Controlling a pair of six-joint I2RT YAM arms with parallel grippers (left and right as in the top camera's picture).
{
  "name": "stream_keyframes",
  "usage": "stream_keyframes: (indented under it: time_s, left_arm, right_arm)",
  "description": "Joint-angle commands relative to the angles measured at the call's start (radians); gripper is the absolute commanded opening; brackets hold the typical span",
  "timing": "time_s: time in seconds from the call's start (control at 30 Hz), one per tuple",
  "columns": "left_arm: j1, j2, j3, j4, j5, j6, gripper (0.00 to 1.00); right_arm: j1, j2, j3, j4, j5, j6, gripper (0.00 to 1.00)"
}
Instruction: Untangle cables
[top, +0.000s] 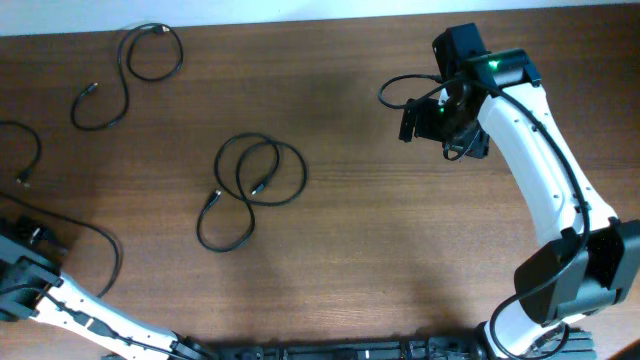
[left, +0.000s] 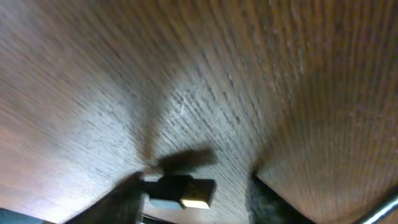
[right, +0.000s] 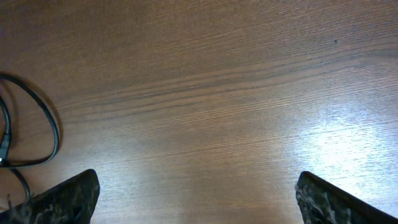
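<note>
Several thin black cables lie on the brown table. Two crossed loops (top: 250, 185) lie together in the middle. One cable (top: 150, 50) curls at the back left, and one (top: 25, 150) is at the left edge. My left gripper (top: 25, 240) is low over the table at the far left. In the left wrist view its blurred fingers (left: 193, 202) stand apart, with a small plug end (left: 180, 191) lying between them. My right gripper (top: 420, 115) is open and empty at the back right (right: 199, 199). A cable loop (right: 43, 124) shows at its left.
A thicker black wire (top: 100, 240) runs along the table by my left arm. My right arm (top: 540, 170) reaches from the front right corner to the back. The white wall edge (top: 300, 10) borders the table's far side.
</note>
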Motion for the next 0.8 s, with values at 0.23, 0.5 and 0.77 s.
stream_keyframes:
  time_s: [0.23, 0.5, 0.77]
  left_arm:
    - [-0.001, 0.007, -0.017, 0.046, 0.257, 0.003, 0.05]
    - [-0.029, 0.007, -0.017, 0.128, 0.439, -0.053, 0.33]
    - [-0.160, 0.007, -0.017, 0.158, 0.144, -0.089, 0.29]
  right_arm:
    - [-0.003, 0.003, 0.002, 0.000, 0.016, 0.004, 0.98]
    - [-0.003, 0.003, 0.002, 0.000, 0.016, 0.004, 0.98]
    - [-0.003, 0.003, 0.002, 0.000, 0.016, 0.004, 0.98]
